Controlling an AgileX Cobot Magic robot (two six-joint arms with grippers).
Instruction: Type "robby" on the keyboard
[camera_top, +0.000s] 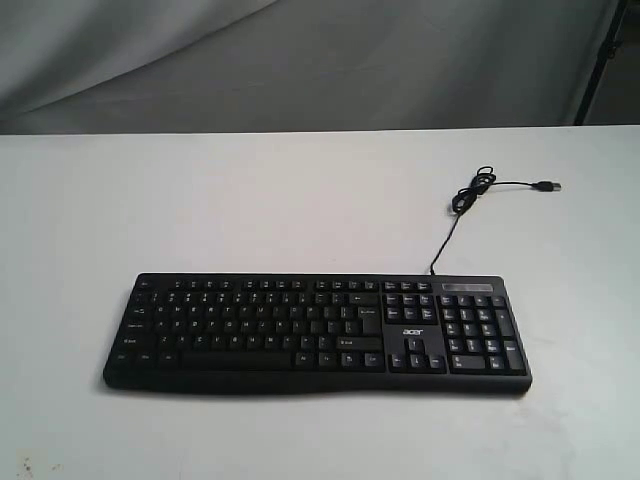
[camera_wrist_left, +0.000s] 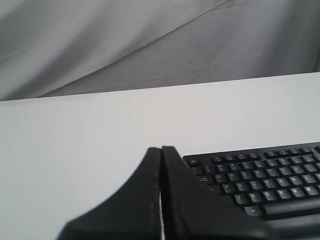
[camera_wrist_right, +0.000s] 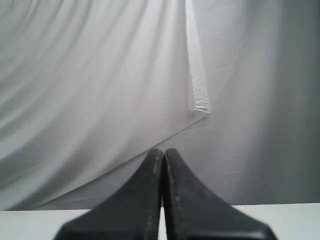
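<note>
Both left fingers and right fingers are pressed shut, empty, smooth black wedges. Just ahead of the left pair lies the keyboard, matte black plastic, long axis running side to side on the white desk; the right pair faces mostly grey cloth, so the left arm seems nearer.

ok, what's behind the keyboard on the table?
Behind the keyboard, its thin black cable loops and ends in an unplugged USB plug on the white table. Beyond that, grey cloth. The table under the keyboard is hidden.
</note>
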